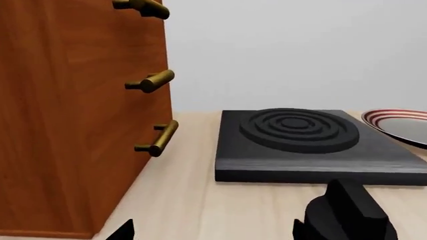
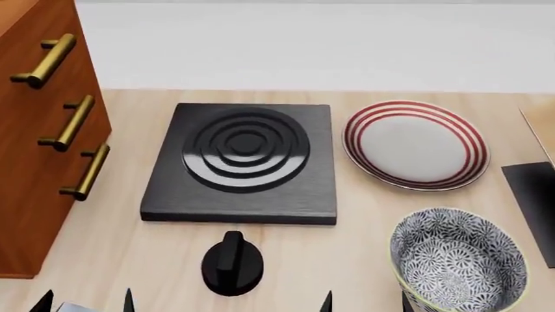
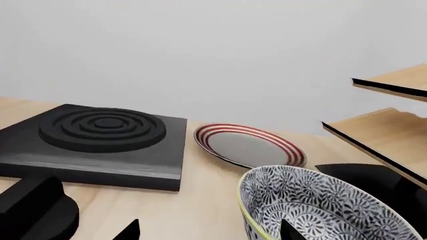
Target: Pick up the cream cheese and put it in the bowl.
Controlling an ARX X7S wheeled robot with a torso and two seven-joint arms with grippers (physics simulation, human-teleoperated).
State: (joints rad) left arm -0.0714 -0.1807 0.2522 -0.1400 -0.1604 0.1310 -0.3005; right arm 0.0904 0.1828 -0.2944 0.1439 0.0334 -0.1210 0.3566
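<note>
Most room at the left is closed off by the wooden cabinet, whose brass handles jut toward the black burner slab. Open table is left between slab, red-ringed plate and bowl; the carry is best kept low there, clear of the black knob. The cream cheese cannot be made out surely; only a pale sliver is glimpsed between the spread left gripper tips. The right gripper is likewise held apart, empty.
</note>
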